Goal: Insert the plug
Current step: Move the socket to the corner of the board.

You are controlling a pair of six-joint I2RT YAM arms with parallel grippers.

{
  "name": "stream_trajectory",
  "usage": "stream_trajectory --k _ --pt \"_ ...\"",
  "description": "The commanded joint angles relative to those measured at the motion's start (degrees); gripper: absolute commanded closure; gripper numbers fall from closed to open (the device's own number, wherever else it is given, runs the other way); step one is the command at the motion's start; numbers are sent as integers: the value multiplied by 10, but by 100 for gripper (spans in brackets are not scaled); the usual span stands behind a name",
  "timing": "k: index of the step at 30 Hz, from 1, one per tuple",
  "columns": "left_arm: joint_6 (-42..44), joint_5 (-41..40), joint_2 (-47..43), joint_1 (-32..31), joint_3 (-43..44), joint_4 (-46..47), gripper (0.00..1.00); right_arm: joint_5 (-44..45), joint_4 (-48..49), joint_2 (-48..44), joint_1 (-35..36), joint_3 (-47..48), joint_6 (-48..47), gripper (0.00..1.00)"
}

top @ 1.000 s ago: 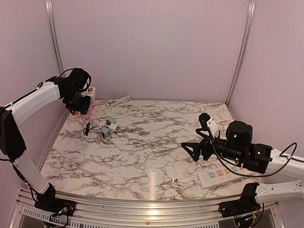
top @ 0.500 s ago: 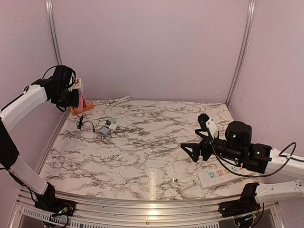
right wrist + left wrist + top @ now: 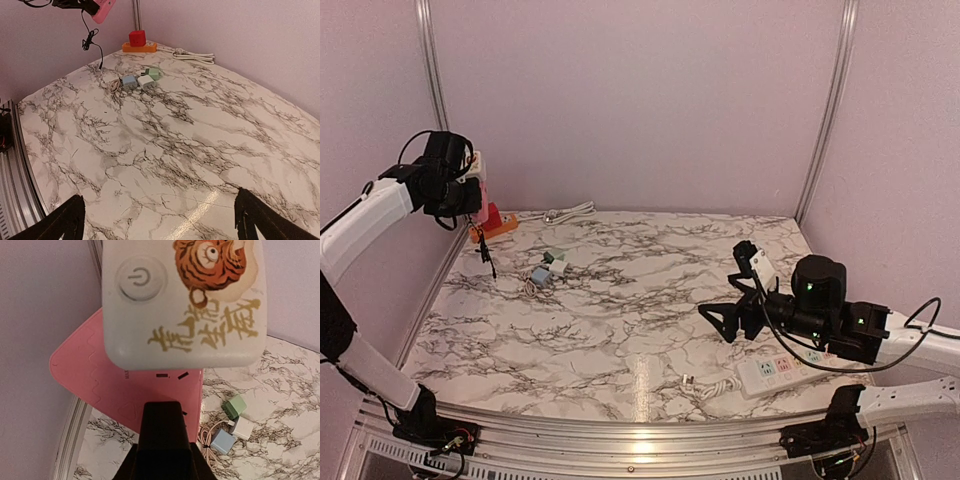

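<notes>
Your left gripper [image 3: 470, 192] is raised by the left wall, pinching the device [image 3: 185, 305], a pink body with a white tiger-print face and power button. Its black cord [image 3: 486, 250] hangs below. Your right gripper [image 3: 160, 222] hovers low at right, jaws spread wide, holding nothing. The power strip [image 3: 775, 368] lies near it at the front edge. Chargers [image 3: 548, 268] sit far left.

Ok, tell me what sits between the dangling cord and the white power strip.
The open right gripper and its arm hang right by the strip, on the side the cord would come from. The chargers lie low on the table, under that line.
</notes>
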Motion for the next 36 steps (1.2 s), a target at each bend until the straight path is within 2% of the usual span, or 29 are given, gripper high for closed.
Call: stream_trajectory --k 1,11,18,26,36 --pt "-20 -8 20 11 -3 52 100 -6 32 0 -3 10 13 2" --pt "-39 32 108 24 -32 86 100 -10 39 0 -3 -2 20 2" --pt "-14 119 192 36 -1 101 100 -12 48 0 -3 -13 25 2" --pt "24 132 295 42 71 59 100 -16 56 7 -3 -19 30 2" --pt "29 118 330 61 107 46 98 -25 72 26 -3 -21 36 1"
